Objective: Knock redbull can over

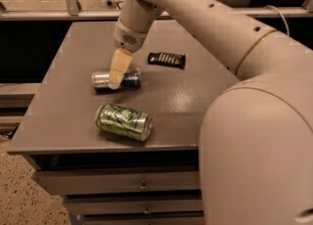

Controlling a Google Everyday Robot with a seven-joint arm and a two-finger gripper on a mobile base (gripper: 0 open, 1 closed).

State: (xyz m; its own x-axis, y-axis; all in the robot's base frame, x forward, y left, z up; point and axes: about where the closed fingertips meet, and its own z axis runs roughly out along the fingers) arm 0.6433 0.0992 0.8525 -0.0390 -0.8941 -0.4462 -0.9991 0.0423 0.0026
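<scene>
The redbull can (129, 79) lies on its side on the surface (195, 101), just behind the toppled green can (123, 122), so you can judge the knock done. Your gripper (115, 83) hangs over the can's middle, seemingly touching it. How far open it is cannot be told. Lift straight up so the can doesn't roll.
</scene>
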